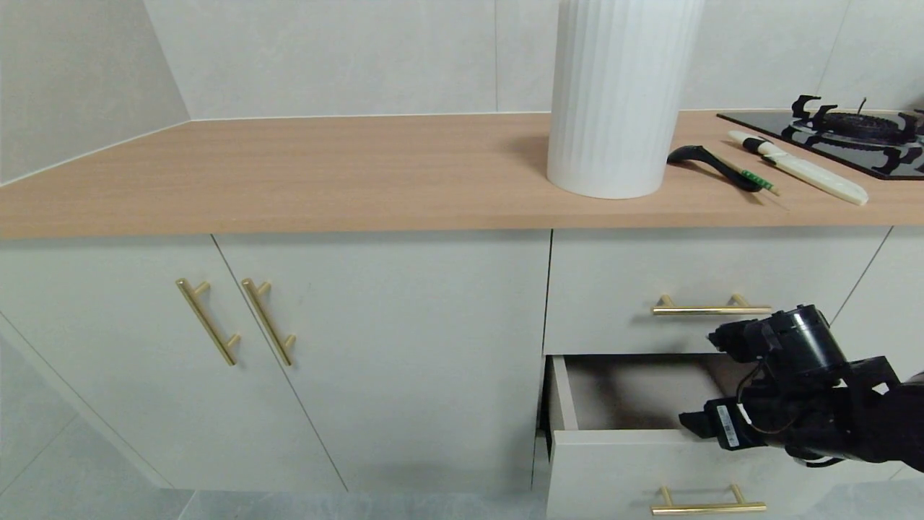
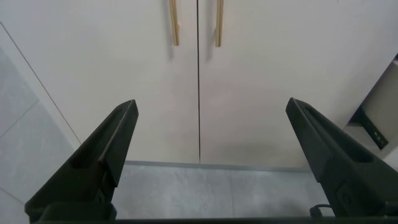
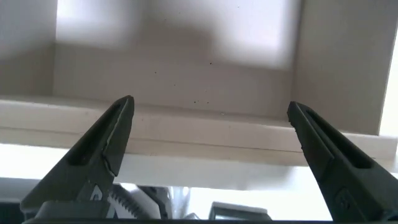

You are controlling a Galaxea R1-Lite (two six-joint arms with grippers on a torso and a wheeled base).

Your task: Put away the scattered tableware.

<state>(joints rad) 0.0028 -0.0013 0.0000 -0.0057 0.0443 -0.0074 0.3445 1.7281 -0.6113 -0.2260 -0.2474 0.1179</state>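
Wood countertop [image 1: 325, 173] stretches wide across the kitchen, and all the action sits at its right end. A black spoon [image 1: 704, 157] and a pale knife [image 1: 801, 170] lie side by side between the white ribbed jar [image 1: 613, 94] and the hob [image 1: 852, 137]. Both are flat on the wood and close to the front edge. They share a slant: each long axis runs from the back, jar side, out toward the front right corner.

Down below, the drawer [image 1: 613, 458] under that end of the counter stands pulled out, with nothing seen inside it. Right at its mouth hangs the right gripper [image 1: 711, 383], fingers spread wide with nothing between them, looking straight in over the drawer's front rim.

So here's the geometry that matters: the tableware is up and behind that gripper, on the surface above the drawer. The right arm is clearly the nearer one. My read is that it has to rise above the counter edge and turn its fingers across that diagonal to take the spoon or the knife.

Over on the other side, the left gripper [image 2: 211, 155] is also spread and holding nothing. It sits low, facing the double cabinet doors [image 2: 249, 93], well apart from the utensils.
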